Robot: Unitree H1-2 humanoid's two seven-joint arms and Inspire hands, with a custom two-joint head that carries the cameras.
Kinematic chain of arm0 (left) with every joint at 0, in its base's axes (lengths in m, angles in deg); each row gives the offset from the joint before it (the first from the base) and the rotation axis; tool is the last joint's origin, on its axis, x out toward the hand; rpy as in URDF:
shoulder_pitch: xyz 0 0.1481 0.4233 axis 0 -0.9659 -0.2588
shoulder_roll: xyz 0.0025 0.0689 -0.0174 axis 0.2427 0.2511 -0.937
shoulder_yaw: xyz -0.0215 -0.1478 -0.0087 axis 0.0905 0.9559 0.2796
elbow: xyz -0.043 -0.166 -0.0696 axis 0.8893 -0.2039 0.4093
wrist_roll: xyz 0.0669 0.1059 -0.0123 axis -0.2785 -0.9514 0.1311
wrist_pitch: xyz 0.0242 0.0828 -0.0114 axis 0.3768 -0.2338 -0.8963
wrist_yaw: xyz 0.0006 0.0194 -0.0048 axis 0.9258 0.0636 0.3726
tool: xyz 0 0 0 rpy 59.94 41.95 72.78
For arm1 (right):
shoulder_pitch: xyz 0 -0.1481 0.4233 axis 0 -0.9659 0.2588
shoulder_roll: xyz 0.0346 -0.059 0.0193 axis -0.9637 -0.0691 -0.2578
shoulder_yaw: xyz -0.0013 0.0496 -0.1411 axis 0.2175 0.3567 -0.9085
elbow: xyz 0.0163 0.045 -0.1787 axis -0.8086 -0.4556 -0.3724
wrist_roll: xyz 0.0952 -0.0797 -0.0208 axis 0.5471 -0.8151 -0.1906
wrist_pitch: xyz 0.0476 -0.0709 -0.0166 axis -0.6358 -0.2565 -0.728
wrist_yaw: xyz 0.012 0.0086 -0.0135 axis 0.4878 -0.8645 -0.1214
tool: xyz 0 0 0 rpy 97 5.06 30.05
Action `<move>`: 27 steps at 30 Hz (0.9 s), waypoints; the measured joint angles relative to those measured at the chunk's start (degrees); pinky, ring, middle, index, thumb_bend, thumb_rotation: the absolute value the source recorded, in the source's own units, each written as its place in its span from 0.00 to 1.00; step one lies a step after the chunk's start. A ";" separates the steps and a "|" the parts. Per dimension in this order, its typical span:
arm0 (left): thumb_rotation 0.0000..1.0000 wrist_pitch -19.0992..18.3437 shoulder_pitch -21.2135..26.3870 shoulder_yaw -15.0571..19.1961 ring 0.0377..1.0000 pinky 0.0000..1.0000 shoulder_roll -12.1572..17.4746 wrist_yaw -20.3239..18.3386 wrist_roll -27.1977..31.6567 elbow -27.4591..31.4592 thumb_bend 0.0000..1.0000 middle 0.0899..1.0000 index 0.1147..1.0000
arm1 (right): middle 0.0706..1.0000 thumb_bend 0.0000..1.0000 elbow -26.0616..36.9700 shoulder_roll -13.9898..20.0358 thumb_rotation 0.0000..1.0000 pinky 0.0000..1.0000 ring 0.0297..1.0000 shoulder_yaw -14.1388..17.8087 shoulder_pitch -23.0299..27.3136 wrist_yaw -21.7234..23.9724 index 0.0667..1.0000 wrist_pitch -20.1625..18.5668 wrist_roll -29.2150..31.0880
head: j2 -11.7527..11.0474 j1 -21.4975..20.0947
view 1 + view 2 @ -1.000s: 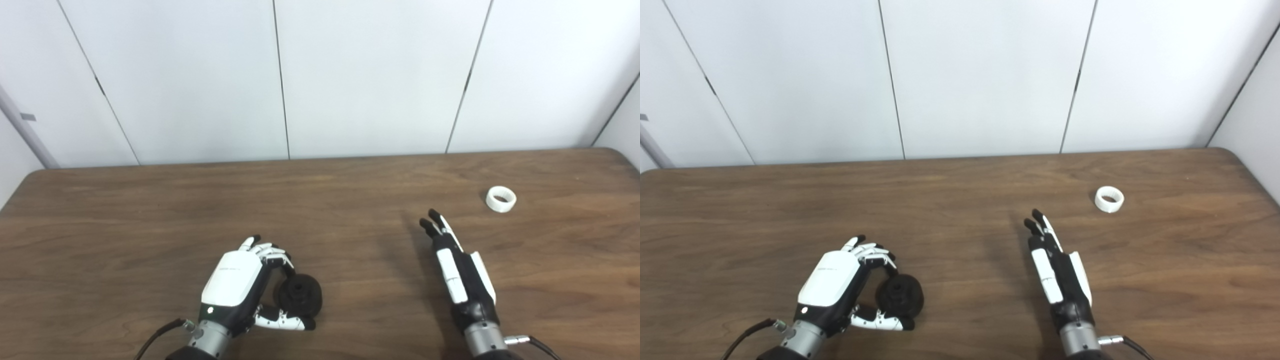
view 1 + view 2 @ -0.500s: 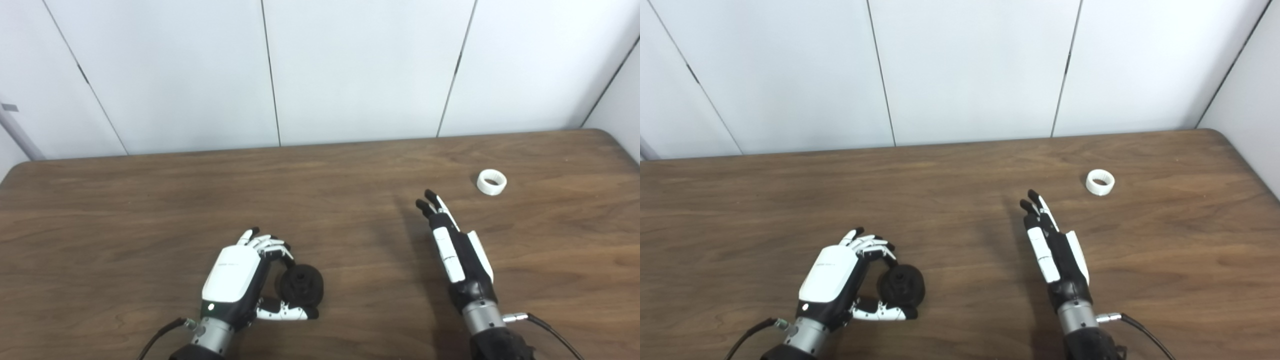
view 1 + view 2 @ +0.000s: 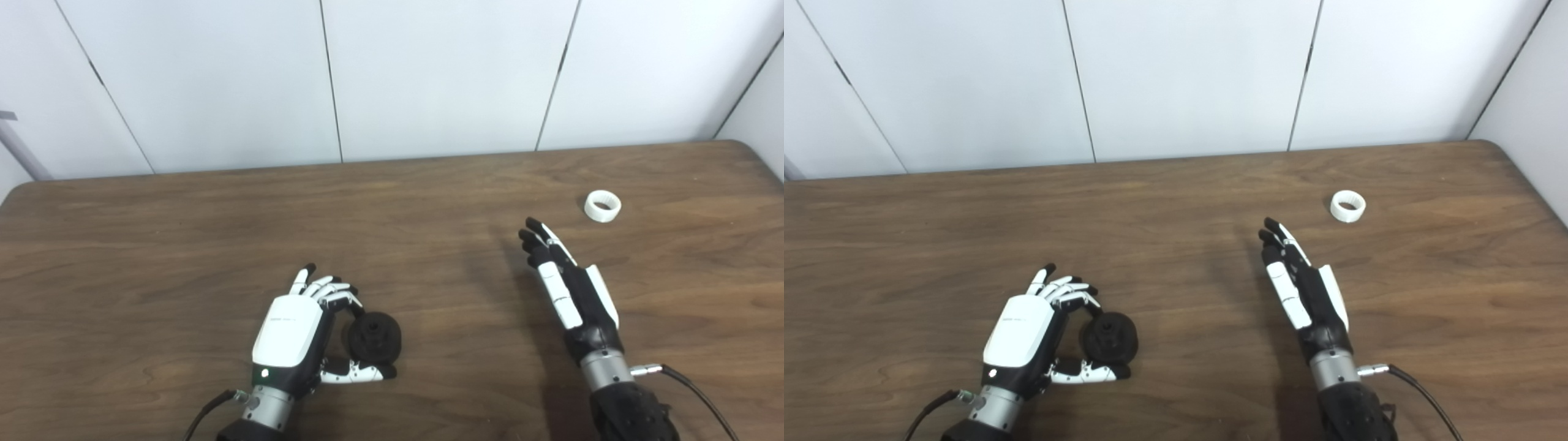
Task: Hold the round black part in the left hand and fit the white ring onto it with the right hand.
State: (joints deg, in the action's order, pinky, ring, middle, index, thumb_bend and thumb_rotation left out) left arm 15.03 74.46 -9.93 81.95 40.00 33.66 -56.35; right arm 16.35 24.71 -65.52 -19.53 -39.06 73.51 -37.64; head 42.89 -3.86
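The round black part [image 3: 375,337] lies flat on the brown table [image 3: 184,245], low and left of centre. My left hand [image 3: 294,331] curls around it, fingers at its far side and thumb along its near side, holding it. The white ring [image 3: 602,206] lies flat on the table at the far right. My right hand [image 3: 566,288] hovers open, fingers straight and pointing up the table. Its tips stop well short of the ring, down and to the left of it.
White wall panels [image 3: 429,79] rise behind the table's far edge. The table's rounded right corner [image 3: 1507,159] lies just past the ring. Black cables [image 3: 692,392] trail from both wrists at the bottom edge.
The camera has tilted, shifting the whole scene. My right hand has reached a little forward and right toward the ring. My left hand keeps its hold on the black part.
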 measured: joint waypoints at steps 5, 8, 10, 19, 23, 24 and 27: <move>0.05 0.00 0.01 -0.02 0.84 1.00 -0.01 0.09 -0.04 -0.11 0.52 0.73 0.42 | 0.84 0.63 0.32 1.54 0.45 0.85 0.86 0.69 0.93 -1.62 0.82 -2.03 -6.29 | 0.00 -0.79; 0.05 -0.01 0.04 -0.02 0.84 1.00 -0.16 0.03 0.02 -0.31 0.52 0.73 0.42 | 0.86 0.66 0.34 3.15 0.39 0.94 0.91 0.72 1.78 -1.85 0.78 -3.11 -10.66 | 0.00 -1.32; 0.05 -0.07 0.08 -0.02 0.84 0.99 -0.36 -0.07 0.02 -0.39 0.52 0.73 0.42 | 0.86 0.68 0.33 5.05 0.36 0.97 0.93 0.75 2.55 -1.83 0.76 -3.29 -13.21 | 0.00 -1.84; 0.05 -0.83 0.26 -0.08 0.84 0.98 -1.27 -0.78 0.06 -0.80 0.52 0.73 0.42 | 0.90 0.73 -0.46 12.61 0.29 0.92 0.95 3.07 6.22 -1.49 0.74 -3.72 -16.88 | 0.00 -2.82; 0.05 -0.85 0.29 -0.06 0.83 0.96 -1.27 -0.85 0.10 -0.85 0.52 0.72 0.42 | 0.90 0.74 -1.38 15.47 0.29 0.90 0.96 3.17 8.42 -1.49 0.74 -3.67 -19.53 | 0.18 -3.86; 0.05 -0.87 0.29 -0.06 0.83 0.96 -1.26 -0.88 0.12 -0.85 0.52 0.72 0.42 | 0.91 0.75 -1.77 16.10 0.29 0.90 0.96 3.16 9.09 -1.50 0.75 -3.65 -20.18 | 0.18 -4.13; 0.05 -0.97 0.31 -0.04 0.83 0.96 -1.27 -1.07 0.21 -0.86 0.52 0.72 0.42 | 0.91 0.75 -2.75 17.20 0.29 0.93 0.97 3.23 10.71 -1.48 0.75 -3.56 -20.97 | 0.18 -4.92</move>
State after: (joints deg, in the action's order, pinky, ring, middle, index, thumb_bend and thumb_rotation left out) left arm 14.06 74.77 -9.97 80.68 38.93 33.86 -57.21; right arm 13.60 41.91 -62.28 -8.82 -40.53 69.95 -58.61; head 43.07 -8.78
